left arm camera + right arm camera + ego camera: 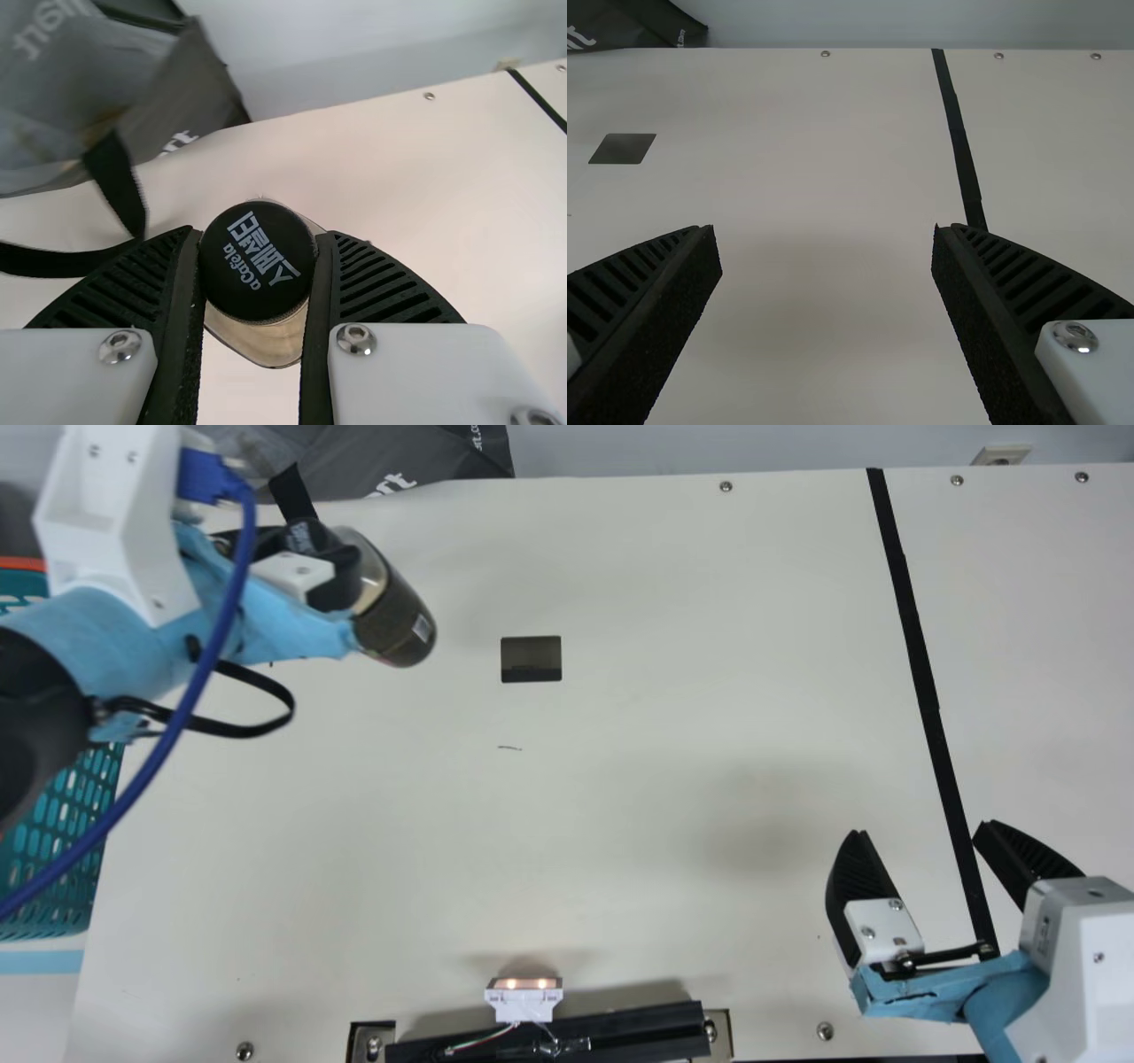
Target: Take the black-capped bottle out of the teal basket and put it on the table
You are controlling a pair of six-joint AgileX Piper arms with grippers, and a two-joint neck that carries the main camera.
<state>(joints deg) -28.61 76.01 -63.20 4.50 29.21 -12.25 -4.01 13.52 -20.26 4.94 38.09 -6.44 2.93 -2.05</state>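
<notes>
In the main view my left gripper (332, 571) is shut on the black-capped bottle (394, 615), which hangs tilted at the upper left, its dark base toward the table's middle, outside the teal basket (66, 824). The left wrist view has the bottle's black cap (257, 261) pinched between the ribbed fingers of my left gripper (257, 266), with the clear shoulder below it. My right gripper (921, 833) stands open at the lower right of the main view; in the right wrist view nothing is between the fingers of my right gripper (827, 252).
The left arm partly covers the basket at the table's left edge. A grey bag (390, 460) lies behind the back left edge. On the cream table (620, 824) are a dark rectangle (532, 659) and a black tape strip (921, 673); a small lit device (524, 999) stands at the front.
</notes>
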